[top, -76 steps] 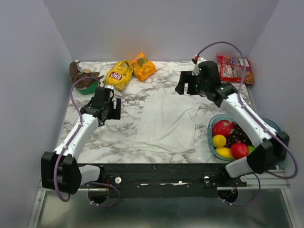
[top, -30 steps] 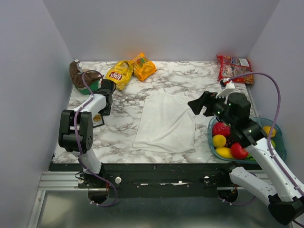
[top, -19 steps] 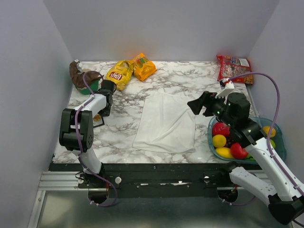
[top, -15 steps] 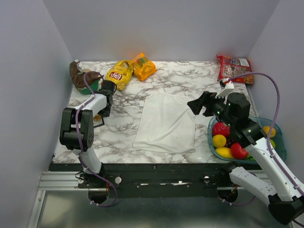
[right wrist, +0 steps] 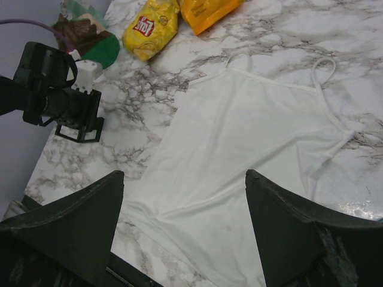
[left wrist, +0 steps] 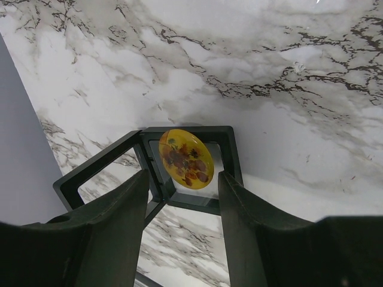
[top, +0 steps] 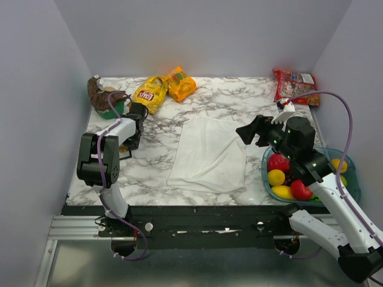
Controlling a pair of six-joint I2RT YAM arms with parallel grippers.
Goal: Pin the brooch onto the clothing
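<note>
Brooch, tiny round gold-yellow disc on a black square frame, seems light, rigid, slippery; spread left jaws flank its graspable rim.

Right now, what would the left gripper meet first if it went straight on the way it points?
Most likely the brooch, sitting in the frame directly ahead between the open fingers of the left gripper. Depth is unclear, so the frame could touch first.
</note>
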